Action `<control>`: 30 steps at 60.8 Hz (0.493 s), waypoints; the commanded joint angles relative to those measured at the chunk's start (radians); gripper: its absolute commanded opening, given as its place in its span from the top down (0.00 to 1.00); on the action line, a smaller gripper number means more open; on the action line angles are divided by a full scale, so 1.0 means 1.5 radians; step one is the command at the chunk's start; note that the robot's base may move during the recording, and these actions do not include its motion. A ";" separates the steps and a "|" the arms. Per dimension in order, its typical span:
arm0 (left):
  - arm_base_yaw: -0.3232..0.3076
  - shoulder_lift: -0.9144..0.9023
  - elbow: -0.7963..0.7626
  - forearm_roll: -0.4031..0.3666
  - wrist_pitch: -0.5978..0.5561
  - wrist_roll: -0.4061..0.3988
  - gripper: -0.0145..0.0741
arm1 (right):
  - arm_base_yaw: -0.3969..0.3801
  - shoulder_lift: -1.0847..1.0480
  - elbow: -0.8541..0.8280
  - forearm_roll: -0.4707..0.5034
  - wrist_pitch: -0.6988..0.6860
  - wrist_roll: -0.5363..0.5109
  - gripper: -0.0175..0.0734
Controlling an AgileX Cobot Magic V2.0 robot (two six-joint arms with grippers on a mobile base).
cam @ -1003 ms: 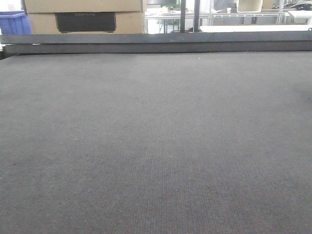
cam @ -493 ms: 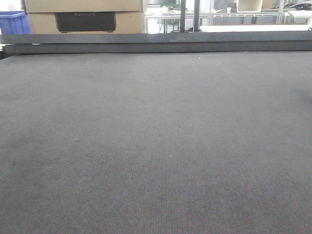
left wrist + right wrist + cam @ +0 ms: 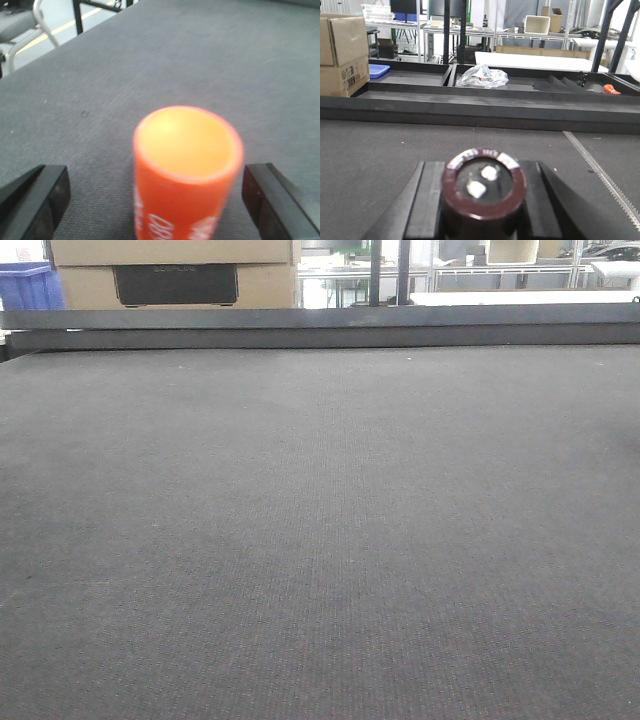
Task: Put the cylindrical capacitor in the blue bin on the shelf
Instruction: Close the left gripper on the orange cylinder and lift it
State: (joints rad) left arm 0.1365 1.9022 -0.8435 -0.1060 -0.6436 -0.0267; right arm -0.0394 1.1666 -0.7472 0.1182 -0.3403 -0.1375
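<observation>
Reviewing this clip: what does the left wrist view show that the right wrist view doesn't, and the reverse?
Only left wrist: an orange cylinder standing upright between the left hand's wide-apart fingers, neither touching it. Only right wrist: the dark cylindrical capacitor held between the right hand's fingers, with black trays, a crumpled plastic bag and cardboard boxes beyond. Both: the dark grey carpeted table.

Open table (image 3: pixel 320 540), far rim (image 3: pixel 320 335), orange cylinder (image 3: pixel 187 170) upright
</observation>
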 commanded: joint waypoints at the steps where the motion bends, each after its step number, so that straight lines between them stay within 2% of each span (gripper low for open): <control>1: 0.002 0.013 -0.017 -0.004 -0.013 -0.003 0.16 | 0.001 -0.007 0.002 -0.015 -0.012 -0.003 0.98; 8: 0.002 0.033 -0.036 0.021 -0.011 -0.003 0.16 | 0.001 -0.007 0.002 -0.015 -0.012 -0.003 0.98; 21: 0.002 0.048 -0.060 0.019 -0.001 -0.003 0.17 | 0.001 -0.007 0.002 -0.015 -0.012 -0.003 0.98; 24: 0.002 0.048 -0.065 0.019 -0.001 -0.003 0.20 | 0.001 -0.007 0.002 -0.015 -0.012 -0.003 0.98; 30: 0.004 0.048 -0.069 0.019 -0.003 -0.003 0.37 | 0.001 -0.007 0.002 -0.015 -0.012 -0.003 0.98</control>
State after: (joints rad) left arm 0.1385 1.9739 -0.9356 -0.0821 -0.6328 -0.0267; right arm -0.0394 1.1666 -0.7472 0.1041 -0.3364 -0.1375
